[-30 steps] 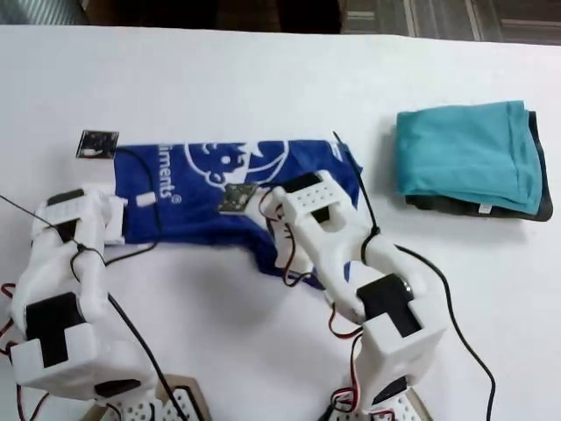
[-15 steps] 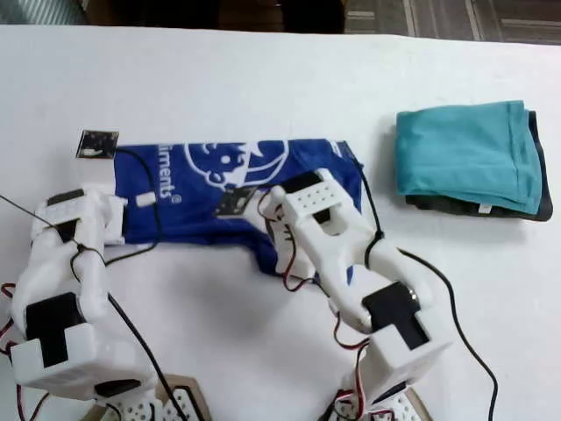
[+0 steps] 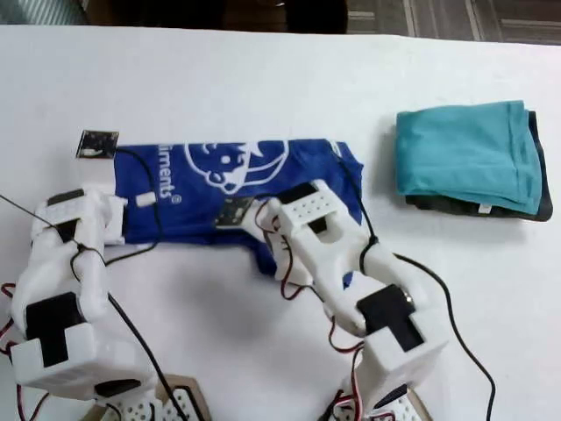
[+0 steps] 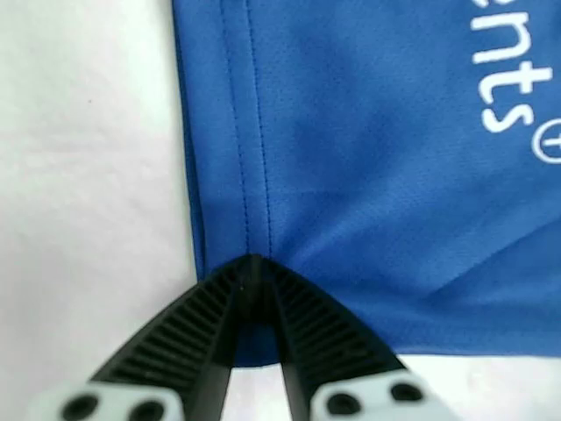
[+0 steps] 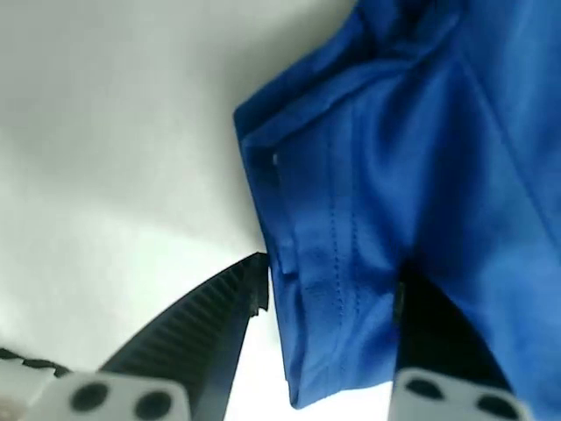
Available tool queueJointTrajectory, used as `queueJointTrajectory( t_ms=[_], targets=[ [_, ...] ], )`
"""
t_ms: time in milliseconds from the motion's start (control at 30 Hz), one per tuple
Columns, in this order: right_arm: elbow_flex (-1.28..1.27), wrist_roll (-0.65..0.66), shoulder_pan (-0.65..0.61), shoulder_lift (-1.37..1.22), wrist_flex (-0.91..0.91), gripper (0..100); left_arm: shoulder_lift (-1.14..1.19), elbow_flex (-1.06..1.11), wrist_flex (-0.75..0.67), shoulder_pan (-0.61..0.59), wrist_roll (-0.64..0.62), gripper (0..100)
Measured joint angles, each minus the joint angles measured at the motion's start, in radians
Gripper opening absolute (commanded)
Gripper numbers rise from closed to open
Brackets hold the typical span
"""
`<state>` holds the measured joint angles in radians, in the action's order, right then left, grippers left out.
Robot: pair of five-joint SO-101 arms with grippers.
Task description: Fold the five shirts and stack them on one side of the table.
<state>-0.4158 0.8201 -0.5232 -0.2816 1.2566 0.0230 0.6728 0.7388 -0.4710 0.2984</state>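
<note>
Blue shirt (image 3: pixel 219 189) lies flat mid-table, well apart from the folded stack (image 3: pixel 465 153) at the right edge; my left gripper (image 4: pixel 252 289) is pinched tight on its hem; my right gripper (image 5: pixel 329 307) stands spread astride a bunched lower edge; bare table (image 3: pixel 263 79) lies beyond.

You'll find white lettering (image 3: pixel 166 182) printed on the blue shirt (image 3: pixel 298 167), running beside a white cartoon graphic (image 3: pixel 232 162). In the left wrist view you see the end of that word (image 4: pixel 508 79) in lower-case letters, with part of a small circled mark (image 4: pixel 548 140) after it. The white tag (image 3: pixel 483 209) on the folded stack (image 3: pixel 465 153) is too small for you to read.
</note>
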Motion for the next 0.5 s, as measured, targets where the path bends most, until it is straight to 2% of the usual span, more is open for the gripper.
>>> queueJointTrajectory(
  t_ms=[67, 133, 233, 500],
  targets=[
    [0.055, 0.000, 0.003, -0.041, 0.026, 0.2, 0.000, 0.000, 0.000, 0.000, 0.000, 3],
    [0.124, -0.015, 0.008, -0.091, 0.055, 3.4, 0.000, 0.000, 0.000, 0.000, 0.000, 3],
    [0.206, -0.063, 0.008, -0.157, 0.094, 2.2, 0.000, 0.000, 0.000, 0.000, 0.000, 3],
    [0.311, -0.075, 0.008, -0.178, 0.176, 2.1, 0.000, 0.000, 0.000, 0.000, 0.000, 3]
  ],
)
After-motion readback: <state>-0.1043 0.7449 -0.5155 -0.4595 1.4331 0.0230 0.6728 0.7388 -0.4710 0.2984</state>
